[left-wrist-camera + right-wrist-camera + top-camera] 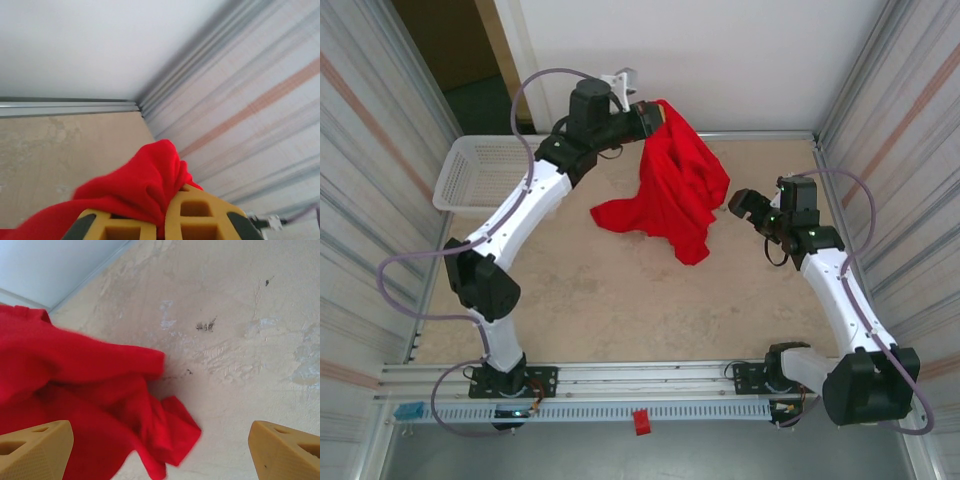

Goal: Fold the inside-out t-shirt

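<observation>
The inside-out t-shirt (672,190) is a bright red bunch of cloth hanging from my left gripper (655,115) at the back of the table, its lower folds trailing on the tabletop. In the left wrist view the yellow fingers (200,215) are shut on a pinch of the t-shirt (145,185). My right gripper (745,205) hovers just right of the hanging cloth, open. Its yellow fingertips (35,445) stand wide apart above the t-shirt's loose corner (170,435), touching nothing.
A white mesh basket (480,172) stands at the far left by the corrugated wall. The white back wall (720,60) runs close behind the left gripper. Bare beige tabletop (620,310) lies in front of the cloth.
</observation>
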